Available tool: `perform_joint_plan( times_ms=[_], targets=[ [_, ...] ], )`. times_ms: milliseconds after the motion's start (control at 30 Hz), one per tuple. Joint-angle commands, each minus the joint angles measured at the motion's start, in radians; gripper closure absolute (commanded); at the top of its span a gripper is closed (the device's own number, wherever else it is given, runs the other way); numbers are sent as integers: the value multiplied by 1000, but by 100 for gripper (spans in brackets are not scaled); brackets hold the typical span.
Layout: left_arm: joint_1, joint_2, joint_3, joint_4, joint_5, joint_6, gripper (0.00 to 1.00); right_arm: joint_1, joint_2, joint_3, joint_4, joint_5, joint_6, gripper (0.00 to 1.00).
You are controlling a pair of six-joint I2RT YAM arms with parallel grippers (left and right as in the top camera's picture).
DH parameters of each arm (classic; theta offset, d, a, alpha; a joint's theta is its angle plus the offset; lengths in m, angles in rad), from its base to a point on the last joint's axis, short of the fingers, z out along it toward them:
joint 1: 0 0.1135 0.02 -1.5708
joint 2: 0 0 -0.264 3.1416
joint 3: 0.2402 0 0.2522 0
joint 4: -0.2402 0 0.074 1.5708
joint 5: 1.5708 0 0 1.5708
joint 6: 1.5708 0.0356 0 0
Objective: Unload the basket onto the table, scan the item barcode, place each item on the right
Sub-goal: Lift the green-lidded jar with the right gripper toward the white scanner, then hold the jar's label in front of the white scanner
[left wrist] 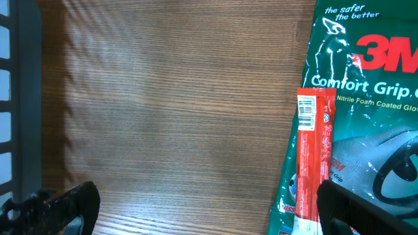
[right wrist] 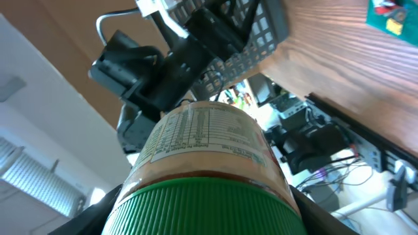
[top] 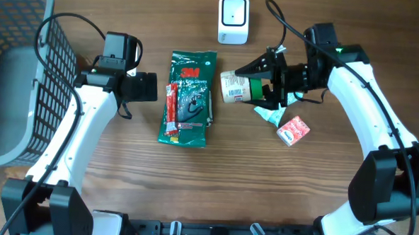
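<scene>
Okay, risks first. The right hand [top: 252, 87] is clamped on the jar [top: 232, 86] at its green lid [right wrist: 196, 209] end. The jar lies sideways, near of the scanner [top: 233, 19] and just right of the glove pack [top: 189, 95].

1. Slip: a round lid held between two fingers can probably roll or twist when the wrist turns. A slip would drop the jar onto the surface [top: 121, 184] or the pack.
2. No read: the right wrist view shows only a text panel of the label. If the barcode sits on another side, presenting this face likely gets nothing.
3. Snag: the cable [top: 284, 25] loops close to the scanner's right. Carrying the jar far toward the scanner could catch the cable or nudge the scanner.
4. Sweep: the teal sachet [top: 268, 114] and small red box [top: 292, 129] lie just near of the right hand, so a low swing could sweep them.

The left hand [top: 148, 87] is wide open and holds nothing, left of the glove pack over bare surface. It's no factor unless it moves into the pack.

Can't make out:
- the jar's barcode, in any view
- the right fingertips, mostly hidden behind the lid in the wrist view
- which way the scanner window aims

The left wrist view cuts the glove pack off at the right edge. The red stick packet [left wrist: 312, 163] lying on it shows its own barcode.
</scene>
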Motion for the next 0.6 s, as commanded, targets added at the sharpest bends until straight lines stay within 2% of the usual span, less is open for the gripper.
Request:
perform_joint_plan(
  times_ms=[0, 33, 100, 167, 200, 233, 267, 300, 333, 433, 567],
  targets=[
    [5, -5, -7, 0, -6, 8, 0, 2, -24, 22, 56, -45, 49, 95],
    [5, -5, -7, 0, -6, 8, 0, 2, -23, 22, 127, 46, 74, 92],
    [5, -5, -7, 0, -6, 8, 0, 2, -23, 22, 254, 320, 78, 96],
    [5, -5, -7, 0, -6, 8, 0, 2, -23, 22, 278, 520, 79, 96],
    [5, -5, -7, 0, -6, 8, 0, 0, -23, 22, 277, 616, 79, 92],
    [5, -5, -7, 0, -6, 8, 0, -4, -23, 22, 286, 628, 47, 91],
    [5, -5, -7, 0, -6, 8, 0, -10, -23, 23, 337, 609, -32, 96],
    [5, -5, -7, 0, -6, 8, 0, -13, -23, 25, 374, 593, -68, 96],
    [5, -5, -7, 0, -6, 8, 0, -15, -23, 34, 378, 592, -66, 96],
    [5, -5, -7, 0, -6, 8, 0, -16, -21, 130, 332, 592, -85, 95],
    [5, -5, -7, 0, -6, 8, 0, -6, -3, 392, 158, 700, -154, 95]
  ],
)
